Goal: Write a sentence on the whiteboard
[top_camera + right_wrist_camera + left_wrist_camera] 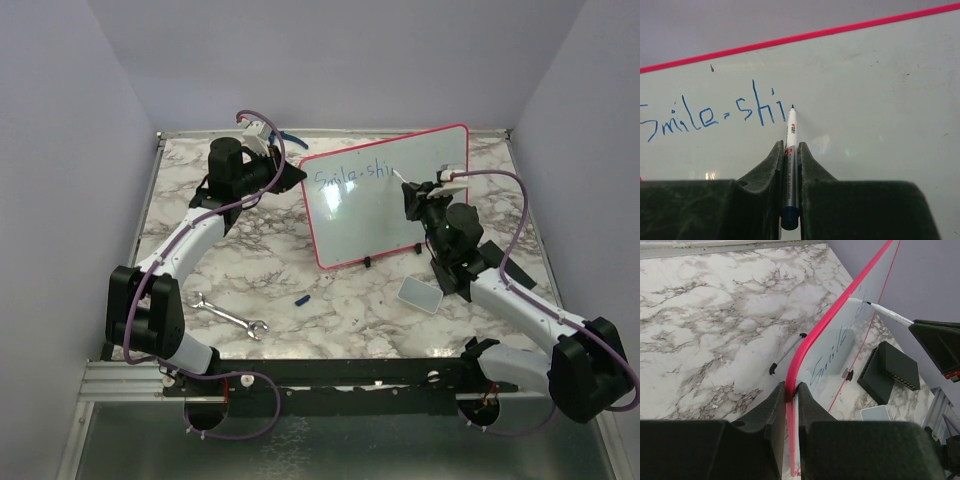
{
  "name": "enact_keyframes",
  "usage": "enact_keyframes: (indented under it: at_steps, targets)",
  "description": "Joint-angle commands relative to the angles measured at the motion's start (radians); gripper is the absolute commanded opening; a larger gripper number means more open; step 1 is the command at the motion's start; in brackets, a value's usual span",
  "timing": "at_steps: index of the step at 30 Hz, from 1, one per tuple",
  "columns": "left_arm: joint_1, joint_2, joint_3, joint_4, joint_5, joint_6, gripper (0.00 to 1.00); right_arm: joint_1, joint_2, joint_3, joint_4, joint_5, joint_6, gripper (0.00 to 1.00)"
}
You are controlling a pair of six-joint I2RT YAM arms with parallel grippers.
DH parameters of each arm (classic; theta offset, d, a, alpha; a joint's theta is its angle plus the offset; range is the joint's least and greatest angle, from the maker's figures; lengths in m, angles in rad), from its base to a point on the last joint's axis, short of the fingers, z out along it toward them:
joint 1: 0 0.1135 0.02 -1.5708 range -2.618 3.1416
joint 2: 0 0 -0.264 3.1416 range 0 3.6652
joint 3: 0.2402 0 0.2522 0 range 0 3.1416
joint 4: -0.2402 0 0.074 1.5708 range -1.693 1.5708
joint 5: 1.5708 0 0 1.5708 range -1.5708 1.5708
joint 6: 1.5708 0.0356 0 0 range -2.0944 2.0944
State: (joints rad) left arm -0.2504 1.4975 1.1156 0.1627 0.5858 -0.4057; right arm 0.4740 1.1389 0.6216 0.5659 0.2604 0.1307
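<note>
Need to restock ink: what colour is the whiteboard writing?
Blue writing; right wrist view shows it best.

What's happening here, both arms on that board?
The left tool is clamped on the red-pink edge of the whiteboard, which stands on the marble table. The right tool grips a marker with its tip on the board. The sentence, in blue, reads "Smile-shi" and is unfinished.

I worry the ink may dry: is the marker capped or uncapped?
Uncapped: the marker has a bare tip touching the whiteboard; no cap covers it.
</note>
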Motion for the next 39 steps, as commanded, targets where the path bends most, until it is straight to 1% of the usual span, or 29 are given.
enact_keyframes:
  at_steps: [1, 17, 39]
  targets:
    - [0.008, -0.034, -0.004, 0.015, -0.011, 0.016, 0.03, -0.002, 0.014, 0.035, 0.029, 0.002, -0.024, 0.01]
    - [0.008, -0.04, -0.006, 0.015, -0.012, 0.017, 0.03, -0.002, 0.001, 0.009, 0.031, 0.064, -0.026, 0.01]
    - [0.008, -0.043, -0.006, 0.015, -0.012, 0.014, 0.03, -0.002, -0.022, -0.057, -0.015, 0.069, 0.01, 0.01]
